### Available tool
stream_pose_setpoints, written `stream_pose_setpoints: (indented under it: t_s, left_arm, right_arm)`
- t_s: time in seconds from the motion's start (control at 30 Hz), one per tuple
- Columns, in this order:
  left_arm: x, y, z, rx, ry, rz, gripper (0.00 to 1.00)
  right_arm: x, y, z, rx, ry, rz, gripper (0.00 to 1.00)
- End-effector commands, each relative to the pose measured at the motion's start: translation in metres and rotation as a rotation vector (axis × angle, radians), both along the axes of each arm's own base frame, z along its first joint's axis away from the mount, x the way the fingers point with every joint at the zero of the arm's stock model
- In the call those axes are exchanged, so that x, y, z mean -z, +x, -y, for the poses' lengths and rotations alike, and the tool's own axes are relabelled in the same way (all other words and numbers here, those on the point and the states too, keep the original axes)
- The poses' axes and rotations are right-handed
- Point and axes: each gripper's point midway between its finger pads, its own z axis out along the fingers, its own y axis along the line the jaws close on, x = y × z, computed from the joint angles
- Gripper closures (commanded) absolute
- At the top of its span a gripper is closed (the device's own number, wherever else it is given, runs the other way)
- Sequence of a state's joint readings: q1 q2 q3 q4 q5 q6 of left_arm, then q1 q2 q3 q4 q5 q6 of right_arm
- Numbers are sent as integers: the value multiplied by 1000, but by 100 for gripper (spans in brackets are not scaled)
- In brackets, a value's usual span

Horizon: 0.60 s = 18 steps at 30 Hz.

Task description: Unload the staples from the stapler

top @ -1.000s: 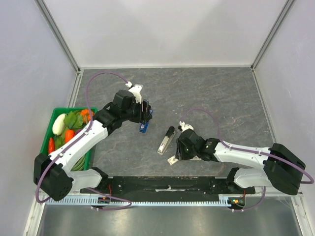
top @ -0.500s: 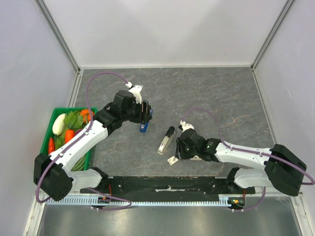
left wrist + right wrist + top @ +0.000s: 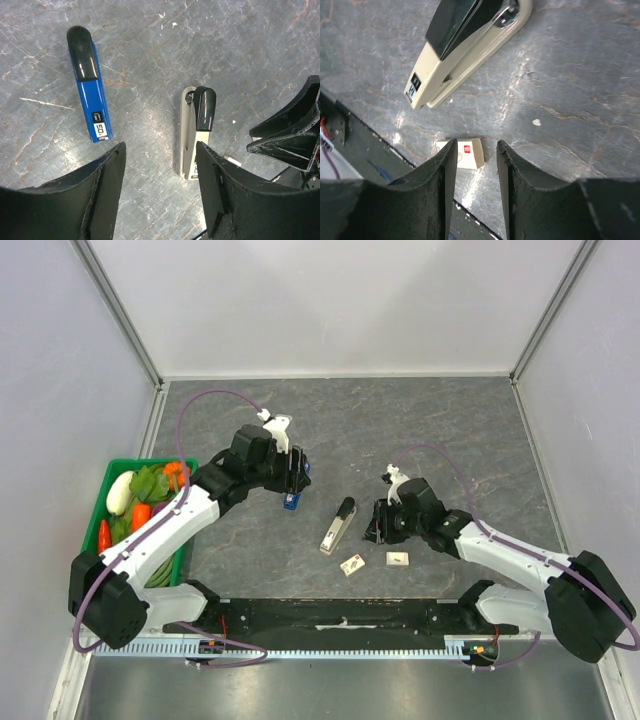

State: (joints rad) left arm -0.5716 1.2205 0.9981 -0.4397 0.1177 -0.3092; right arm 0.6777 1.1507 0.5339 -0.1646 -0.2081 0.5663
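Work surface: a grey, marble-veined stone-look table (image 3: pixel 450 430). A green plastic crate (image 3: pixel 140 461) of glossy vegetables (image 3: pixel 150 485) stands far left of the beige plastic stapler (image 3: pixel 338 527). This black-topped, wedge-shaped landmark, probably the task object, lies flat at mid-table. The left claw (image 3: pixel 160 146), its matte black fingers spread wide and empty, hovers left of and beyond it, above a slimmer blue stapler (image 3: pixel 292 500) with a rounded black cap. The right claw (image 3: pixel 476 145), its fingers narrowly parted and gripping nothing, sits just right of it. Two small white cardboard boxes (image 3: pixel 352 565), the left one with a red label, lie just nearer. Both staplers appear shut and no loose staple strip shows, so unloading seems not yet begun; opening the magazine and extracting the strip remain.
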Motion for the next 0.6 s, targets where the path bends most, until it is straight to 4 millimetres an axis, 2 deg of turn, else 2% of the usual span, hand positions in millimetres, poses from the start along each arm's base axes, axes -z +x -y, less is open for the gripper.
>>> stream_pose_setpoints:
  t_s: [0.0, 0.37, 0.57]
  left_arm:
    - [-12, -5, 9, 30, -67, 11, 36]
    - [-22, -14, 14, 71, -115, 24, 36]
    - [-24, -16, 15, 80, -124, 26, 36]
  right_arm:
    - [-8, -19, -14, -160, 139, -35, 55]
    - [11, -34, -20, -233, 190, -146, 52]
    - [20, -32, -21, -226, 188, -154, 53]
